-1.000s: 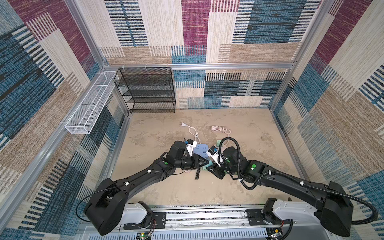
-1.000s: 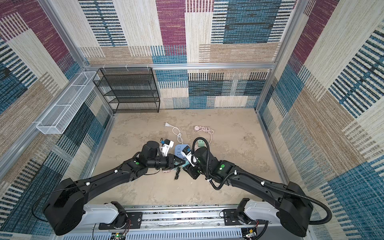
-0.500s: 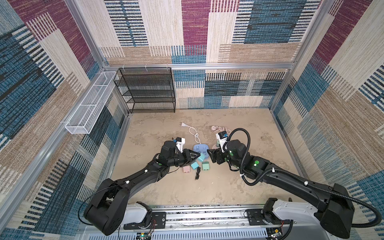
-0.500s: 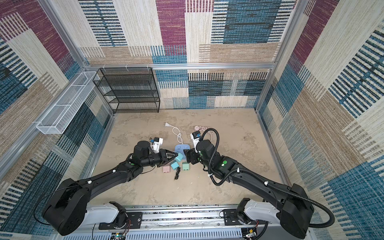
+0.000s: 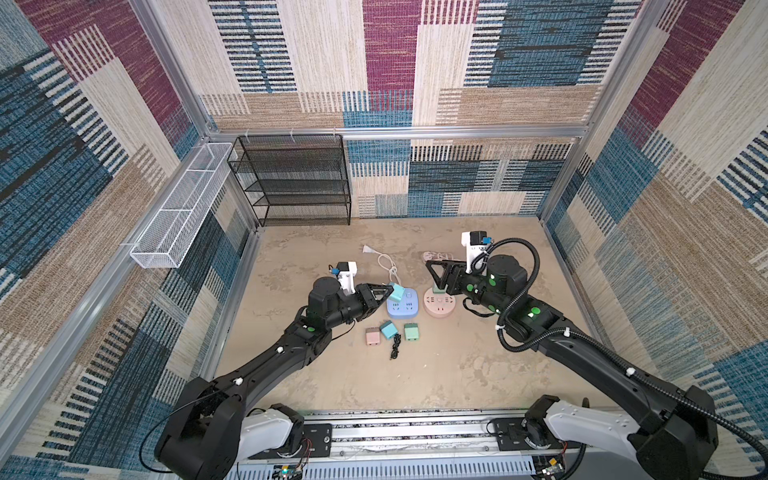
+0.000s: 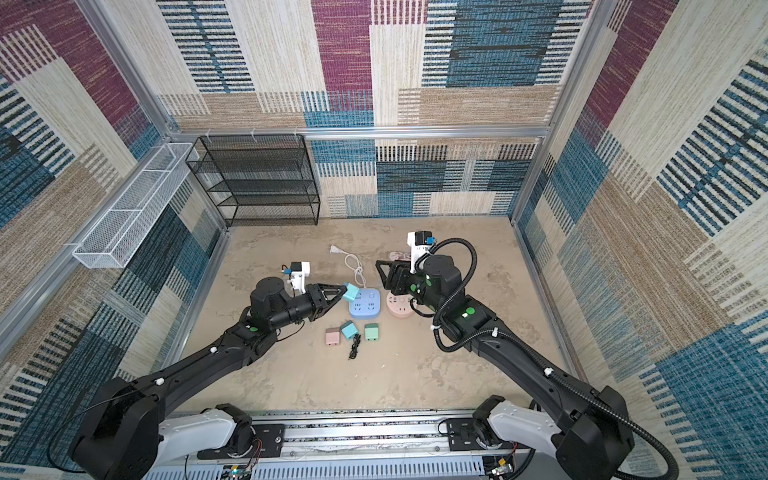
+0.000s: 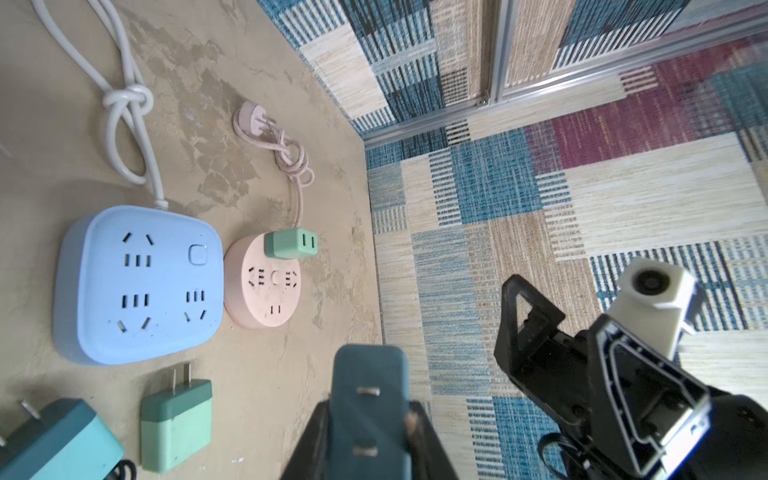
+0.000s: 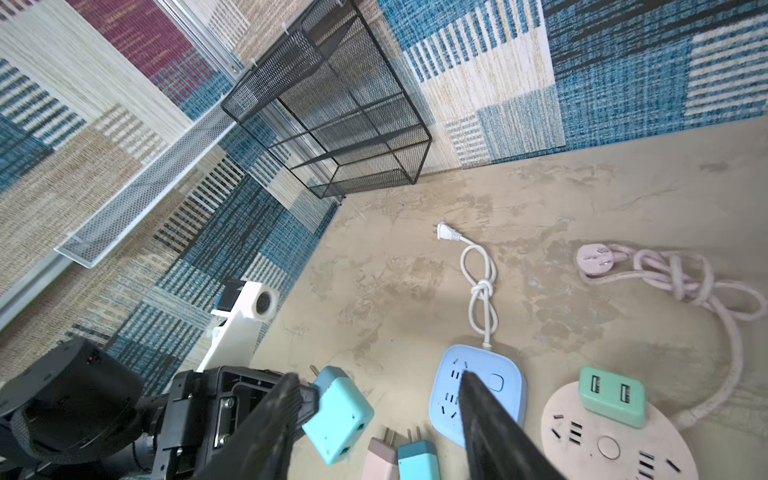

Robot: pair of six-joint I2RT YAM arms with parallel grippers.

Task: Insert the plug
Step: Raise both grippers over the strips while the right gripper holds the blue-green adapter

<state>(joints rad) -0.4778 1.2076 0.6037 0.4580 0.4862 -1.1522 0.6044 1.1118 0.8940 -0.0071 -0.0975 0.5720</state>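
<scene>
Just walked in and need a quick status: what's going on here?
Two robot arms are plugging adapters into power strips. The left gripper is shut on a teal plug, held up by the blue strip, not yet inserted. The right gripper hangs open near the pink strip, where a green plug is seated. Three more plugs lie on the table.

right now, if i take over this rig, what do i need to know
The left fingers are shut on a blue charger, in the air beside the blue power strip, not plugged in.
The right fingers are open and empty near the pink round strip.
Done: a green charger sits in the pink round strip.
Left: plug in the held charger. A pink charger, a spare blue charger and a spare green charger lie loose on the table.
</scene>
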